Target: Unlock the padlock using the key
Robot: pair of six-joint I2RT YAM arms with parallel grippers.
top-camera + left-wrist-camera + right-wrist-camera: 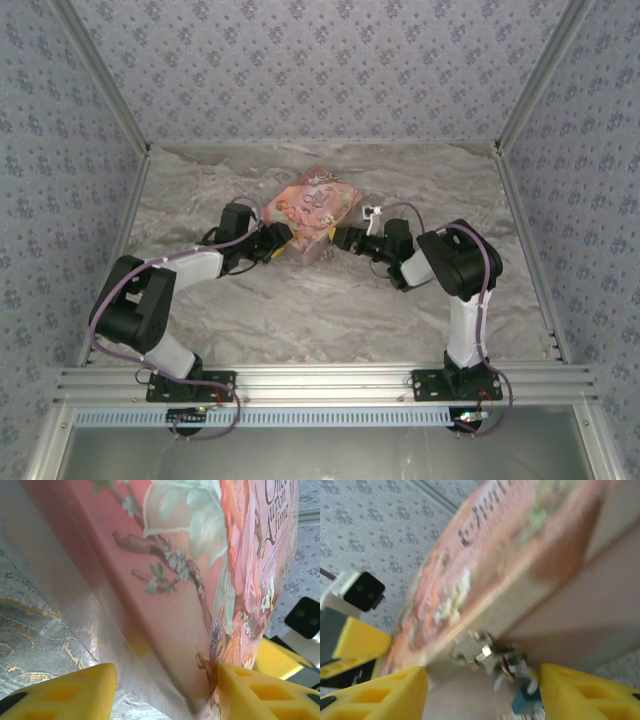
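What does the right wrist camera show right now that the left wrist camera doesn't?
Right wrist: the padlock, blue body low between the open jaws of the right gripper, blurred silvery metal beside it, under the edge of the pink box. Left wrist: the marbled table and the box's flowered side, between the open jaws of the left gripper. Both: the pink box close up, patterned wall behind.
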